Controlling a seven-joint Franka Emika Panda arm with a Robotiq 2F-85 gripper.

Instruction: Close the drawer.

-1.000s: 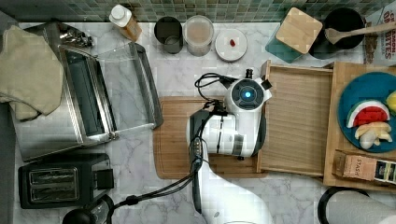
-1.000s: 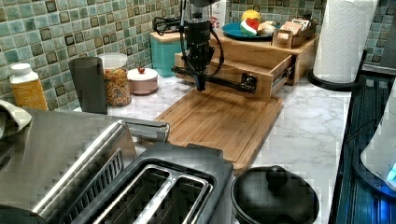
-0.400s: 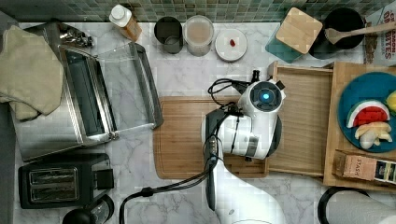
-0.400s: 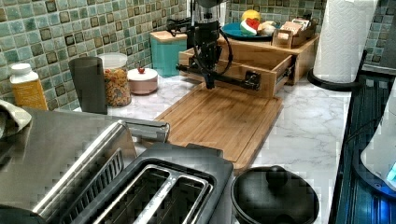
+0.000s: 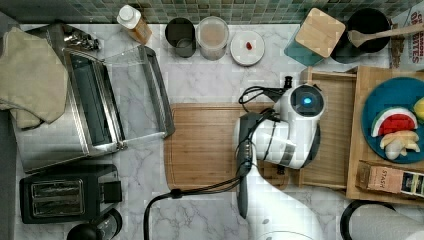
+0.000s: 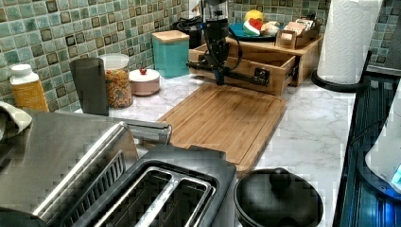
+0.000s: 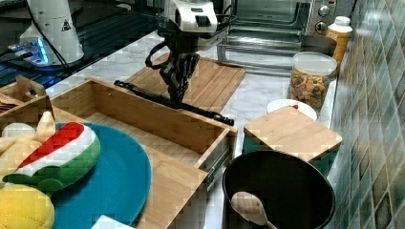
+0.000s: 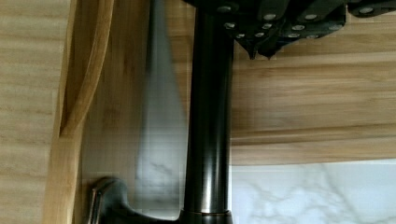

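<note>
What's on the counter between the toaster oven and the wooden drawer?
In the top view, the cutting board lies between the toaster oven and the drawer, with a strip of bare counter beside it.

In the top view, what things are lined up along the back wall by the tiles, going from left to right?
Orange bottle → dark cup → clear jar → small white lidded dish → teal box with a wooden lid → black pot holding a wooden spoon.
</note>
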